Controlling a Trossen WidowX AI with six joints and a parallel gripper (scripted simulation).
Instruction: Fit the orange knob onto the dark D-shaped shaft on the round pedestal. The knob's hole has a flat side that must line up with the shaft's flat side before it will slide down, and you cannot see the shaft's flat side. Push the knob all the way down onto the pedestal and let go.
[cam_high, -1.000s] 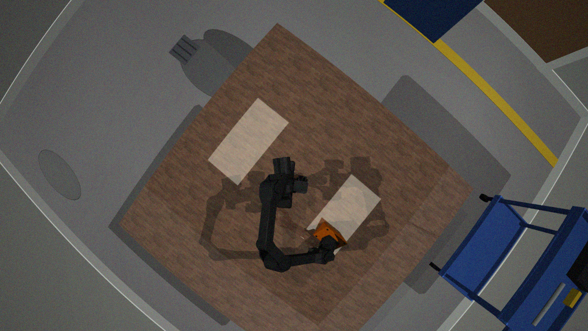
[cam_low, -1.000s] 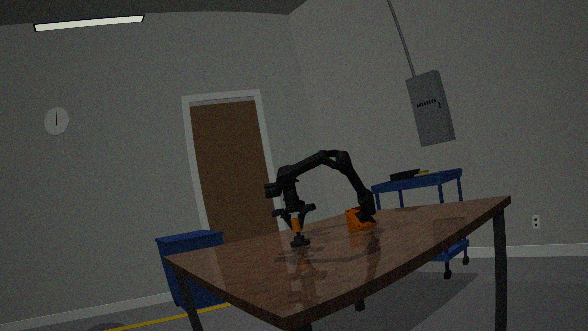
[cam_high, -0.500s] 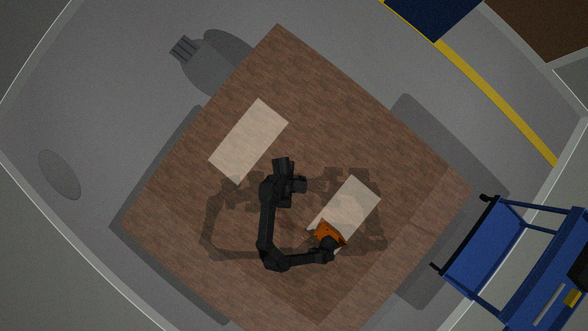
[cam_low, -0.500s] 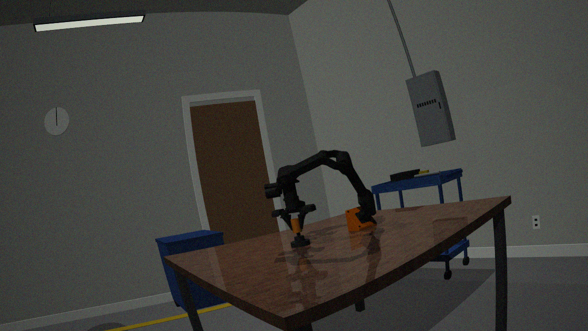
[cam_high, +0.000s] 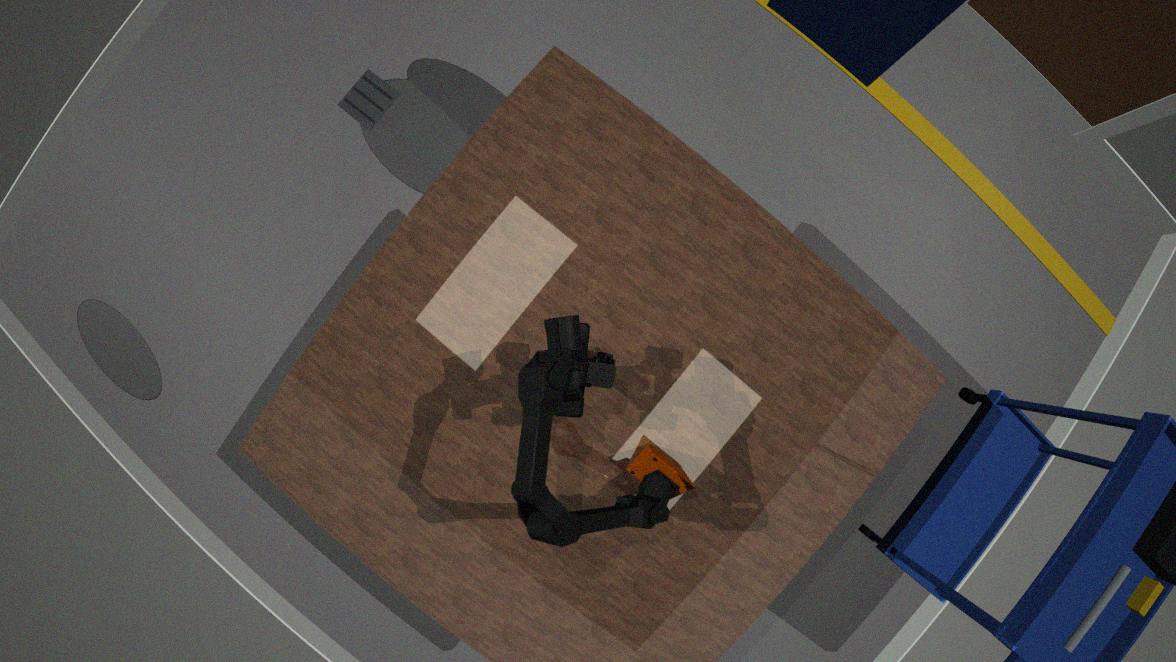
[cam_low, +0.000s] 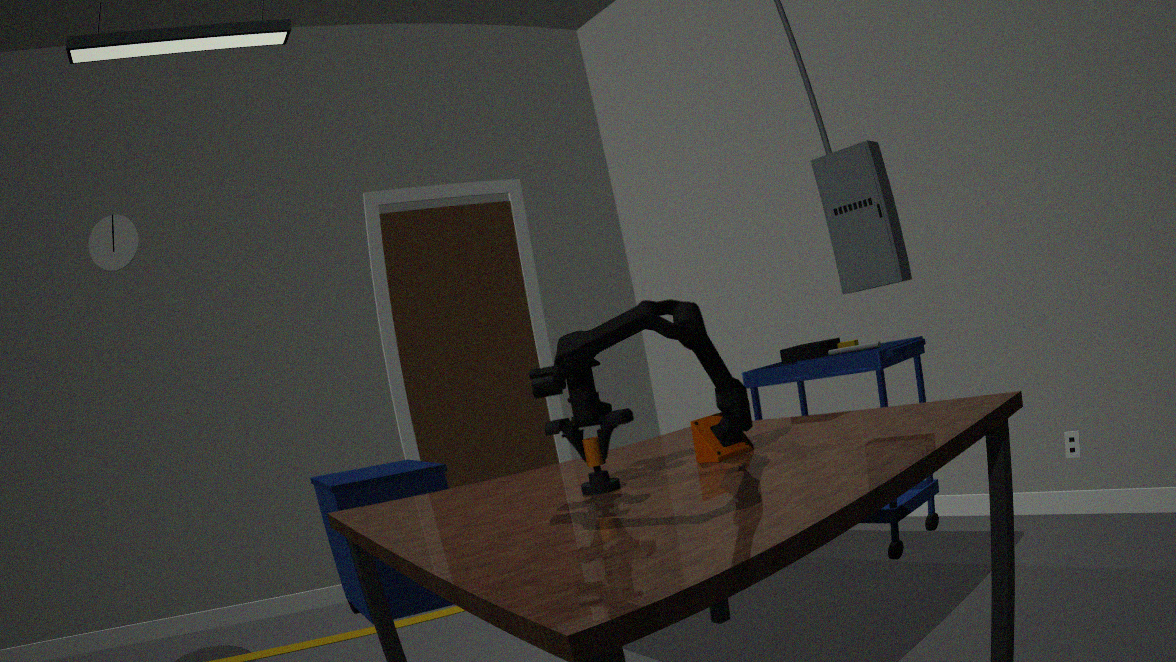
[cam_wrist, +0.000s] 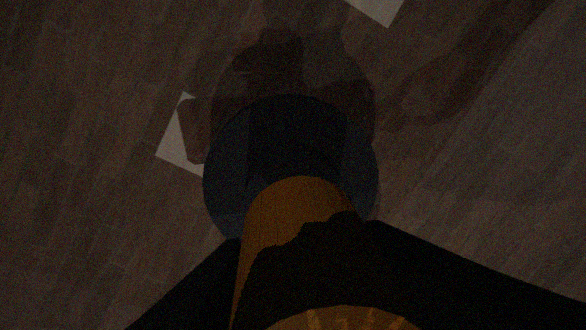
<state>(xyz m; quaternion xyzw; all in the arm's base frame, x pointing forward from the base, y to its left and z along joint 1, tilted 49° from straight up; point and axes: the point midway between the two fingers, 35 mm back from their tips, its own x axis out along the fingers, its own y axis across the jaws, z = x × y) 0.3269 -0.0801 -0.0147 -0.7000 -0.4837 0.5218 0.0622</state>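
Observation:
The orange knob (cam_low: 592, 451) (cam_wrist: 295, 195) is an upright cylinder. My gripper (cam_low: 593, 448) (cam_wrist: 303, 241) is shut on it, fingers pointing down. The round dark pedestal (cam_low: 600, 487) (cam_wrist: 225, 190) stands on the table below the knob. In the exterior view a short dark piece of the shaft (cam_low: 597, 469) shows between the knob's lower end and the pedestal, so the knob is not down on the pedestal. Whether the shaft's tip is inside the hole cannot be told. Both flat sides are hidden. In the top view the arm hides knob and pedestal.
The arm's orange base block (cam_high: 658, 462) (cam_low: 705, 444) stands on the wooden table (cam_high: 658, 271) (cam_low: 493, 534). Two pale rectangles (cam_high: 497, 279) (cam_high: 707, 402) show on the table top, with the arm's shadows. A blue cart (cam_high: 971, 485) (cam_low: 839, 367) stands beyond the table's edge.

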